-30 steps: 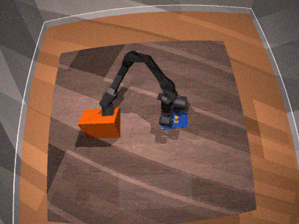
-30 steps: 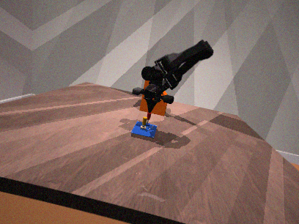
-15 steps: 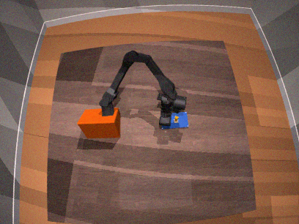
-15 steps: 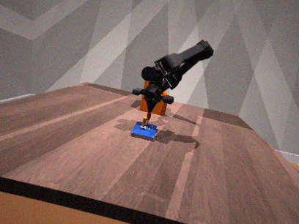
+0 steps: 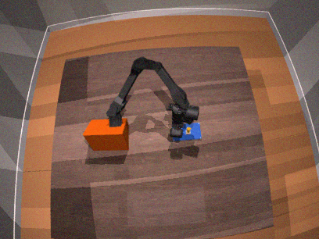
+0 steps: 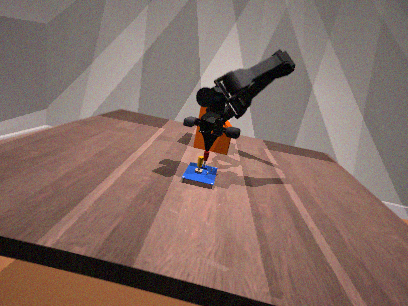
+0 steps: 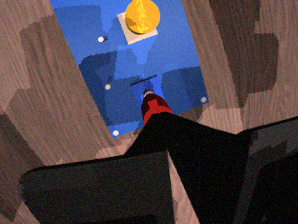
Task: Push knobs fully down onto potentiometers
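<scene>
CLAW: my claw [image 7: 154,106] closed, gripping nothing, tips on red knob [image 7: 152,102] | STEP: pressing it; seating unconfirmed | BEYOND: yellow knob [image 7: 141,16] farther along board [image 7: 80,3], apparently untouched | LEFT: second knob, open, retreat

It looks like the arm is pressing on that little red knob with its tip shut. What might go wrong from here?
The shut end effector bears on the red knob near one edge of the blue board, which stands on short legs. An off-centre push might tip the board, or slip off the knob. Pressing too hard could break its potentiometer loose. The yellow knob seems untouched, so a careless sideways move might knock it.
</scene>
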`<state>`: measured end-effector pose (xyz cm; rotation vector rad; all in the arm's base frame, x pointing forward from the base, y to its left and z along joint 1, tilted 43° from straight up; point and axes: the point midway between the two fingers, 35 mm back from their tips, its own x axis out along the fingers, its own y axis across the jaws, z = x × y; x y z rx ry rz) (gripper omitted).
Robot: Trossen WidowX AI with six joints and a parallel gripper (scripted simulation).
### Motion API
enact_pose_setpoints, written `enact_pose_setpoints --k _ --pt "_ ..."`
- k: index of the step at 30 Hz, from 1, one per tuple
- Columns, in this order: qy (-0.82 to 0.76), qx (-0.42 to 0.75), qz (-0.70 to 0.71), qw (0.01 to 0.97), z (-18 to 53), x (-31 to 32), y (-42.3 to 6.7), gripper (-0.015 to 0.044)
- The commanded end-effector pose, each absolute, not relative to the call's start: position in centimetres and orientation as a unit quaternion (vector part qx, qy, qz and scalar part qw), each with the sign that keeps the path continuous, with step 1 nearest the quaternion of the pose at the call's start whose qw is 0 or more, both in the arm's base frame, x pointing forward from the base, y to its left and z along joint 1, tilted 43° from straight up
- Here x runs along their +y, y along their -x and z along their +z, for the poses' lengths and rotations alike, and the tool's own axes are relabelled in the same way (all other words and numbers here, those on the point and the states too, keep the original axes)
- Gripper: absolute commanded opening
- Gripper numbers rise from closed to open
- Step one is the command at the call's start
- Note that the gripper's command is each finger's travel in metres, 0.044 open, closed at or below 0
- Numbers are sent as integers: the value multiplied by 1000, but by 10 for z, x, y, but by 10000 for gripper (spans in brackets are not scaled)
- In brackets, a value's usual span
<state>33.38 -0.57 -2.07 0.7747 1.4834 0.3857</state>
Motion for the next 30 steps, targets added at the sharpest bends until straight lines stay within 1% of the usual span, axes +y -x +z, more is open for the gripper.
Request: enact_pose_setpoints --k 1,30 --pt "-337 656 176 652 -28 4 -336 0" --pt "-337 656 176 652 -34 9 -337 0"
